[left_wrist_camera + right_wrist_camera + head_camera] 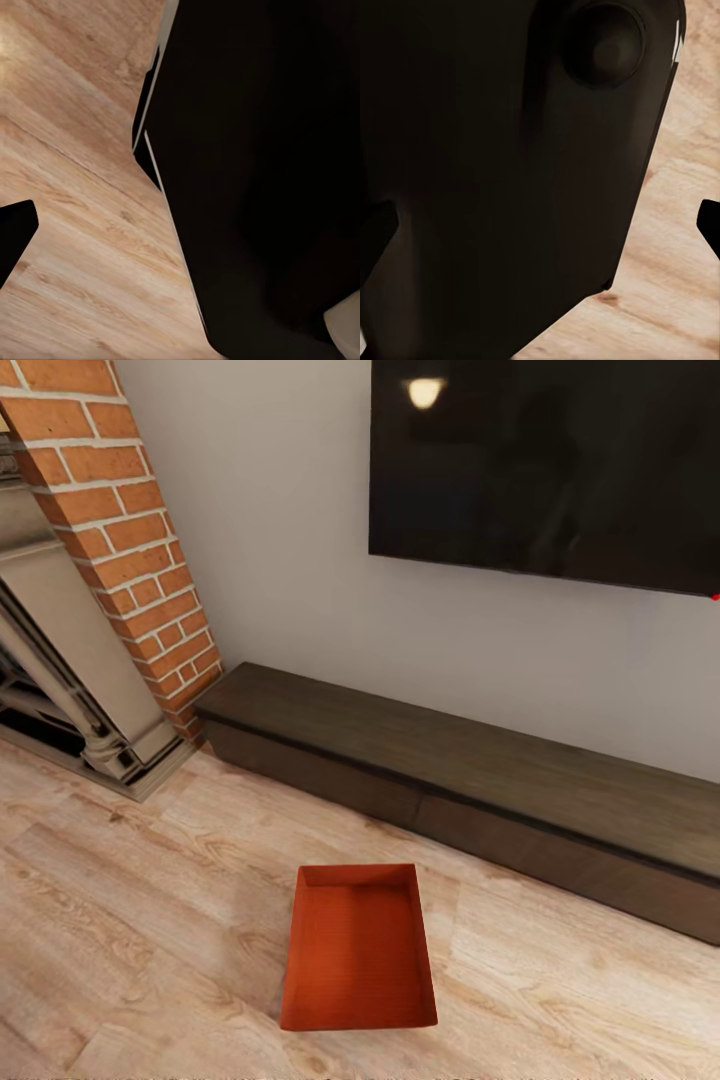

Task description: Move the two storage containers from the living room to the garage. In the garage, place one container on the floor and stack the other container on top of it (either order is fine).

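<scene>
A brick fireplace [130, 550] rises at left in the living room, beside a long dark low cabinet [470, 780] under a black wall TV [545, 465]. One red-orange storage container [358, 950] sits open-topped on the light wood-plank floor [120, 920], just before the cabinet. In both wrist views, dark robot bodywork [262, 180] blocks each pincer; how far either stands open, and where the container lies relative to it, cannot be told.

My arms hang low beside my black glossy body [255, 187], wrists turned inward; just one dark fingertip [13, 232] shows at the left wrist, two at the right.
</scene>
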Robot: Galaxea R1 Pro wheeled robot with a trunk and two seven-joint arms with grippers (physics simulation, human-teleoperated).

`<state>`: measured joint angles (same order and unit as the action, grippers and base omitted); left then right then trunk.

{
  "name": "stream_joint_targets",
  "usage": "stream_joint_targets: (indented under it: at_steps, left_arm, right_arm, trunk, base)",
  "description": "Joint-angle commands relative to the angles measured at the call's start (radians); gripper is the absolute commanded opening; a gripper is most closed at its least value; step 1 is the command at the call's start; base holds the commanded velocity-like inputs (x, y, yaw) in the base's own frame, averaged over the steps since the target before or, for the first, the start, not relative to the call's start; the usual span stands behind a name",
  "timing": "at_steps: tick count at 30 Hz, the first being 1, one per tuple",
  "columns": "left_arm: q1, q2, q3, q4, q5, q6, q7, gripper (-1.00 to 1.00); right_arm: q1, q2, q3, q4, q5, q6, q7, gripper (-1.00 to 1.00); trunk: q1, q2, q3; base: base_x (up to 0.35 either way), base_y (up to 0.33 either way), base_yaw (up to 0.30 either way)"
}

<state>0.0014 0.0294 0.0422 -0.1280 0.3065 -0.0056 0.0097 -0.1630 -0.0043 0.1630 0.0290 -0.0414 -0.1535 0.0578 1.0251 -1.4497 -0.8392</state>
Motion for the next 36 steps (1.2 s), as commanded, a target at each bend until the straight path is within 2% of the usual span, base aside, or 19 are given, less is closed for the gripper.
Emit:
stream_joint_targets:
  at_steps: [1, 18, 36]
  left_arm:
    - [0.000, 0.000, 0.004, -0.001, 0.002, -0.001, 0.001, 1.00]
    - [0.000, 0.000, 0.004, 0.000, 0.003, -0.001, 0.001, 1.00]
    - [0.000, -0.003, 0.005, 0.002, 0.003, 0.001, 0.004, 1.00]
  right_arm:
    - [-0.001, 0.000, 0.006, 0.003, -0.005, -0.006, 0.004, 1.00]
    - [-0.001, 0.000, 0.004, 0.003, -0.005, -0.005, 0.000, 1.00]
    - [-0.001, 0.001, 0.003, 0.003, -0.008, -0.005, -0.051, 1.00]
  trunk:
    - [0.000, 0.000, -0.002]
    - [0.000, 0.000, -0.030]
    - [0.000, 0.000, -0.059]
  base:
    - [0.000, 0.000, 0.000]
    - [0.000, 0.000, 0.000]
    - [0.000, 0.000, 0.000]
